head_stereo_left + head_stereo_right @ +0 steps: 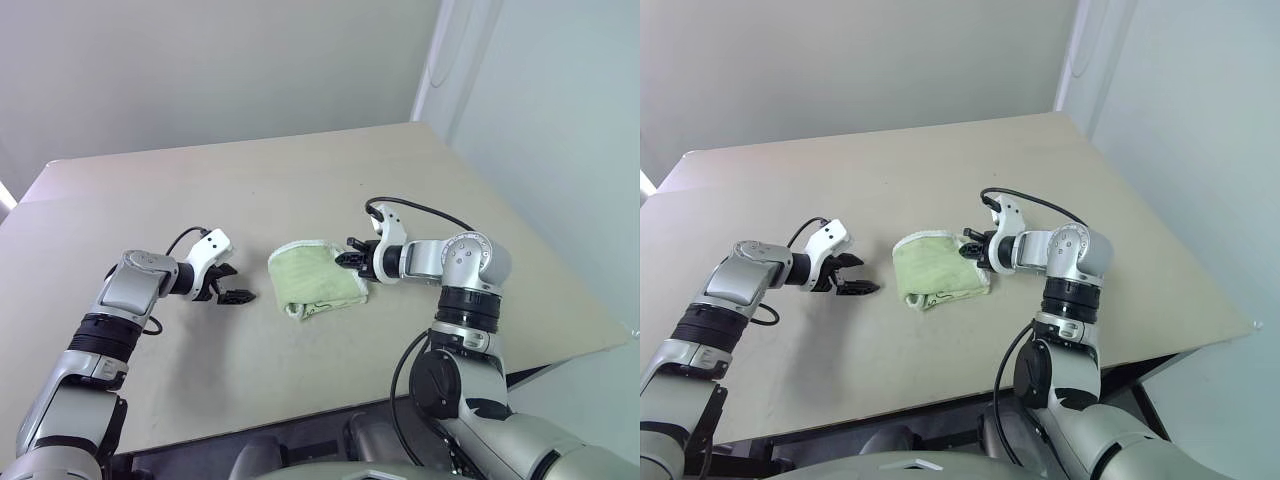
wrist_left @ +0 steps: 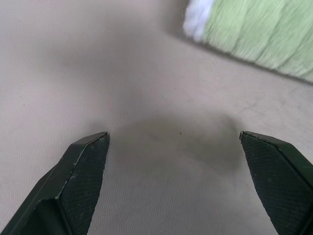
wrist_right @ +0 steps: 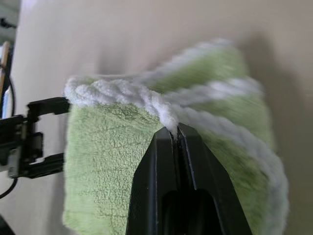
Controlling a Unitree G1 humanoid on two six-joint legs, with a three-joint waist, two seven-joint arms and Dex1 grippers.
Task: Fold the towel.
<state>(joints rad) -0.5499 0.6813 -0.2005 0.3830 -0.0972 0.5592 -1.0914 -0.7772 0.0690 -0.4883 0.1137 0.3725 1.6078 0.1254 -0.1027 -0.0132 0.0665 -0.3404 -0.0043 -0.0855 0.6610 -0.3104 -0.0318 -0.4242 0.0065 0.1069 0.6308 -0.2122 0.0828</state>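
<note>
towel (image 1: 317, 281) lay folded mid-bench (image 1: 300, 180). right tool (image 1: 350, 259) was clamped on its white edging; left tool (image 1: 226, 282) gaped empty just beside the towel. risk: thin pinch could slip, layers springing apart.

Left gripper (image 1: 232, 283) agape, right gripper (image 3: 176, 131) clamped

Table (image 1: 300, 180): a pale beige, matt top, seen from above and at an angle, its far edge running along the wall (image 1: 200, 70) and its right-hand edge slanting toward the near corner. Wall: plain, light grey, directly behind the table. A second, whiter wall panel (image 1: 560, 120) stands to the right, meeting the grey wall at a vertical white corner strip (image 1: 432, 60) just behind the table's far right corner.
</note>
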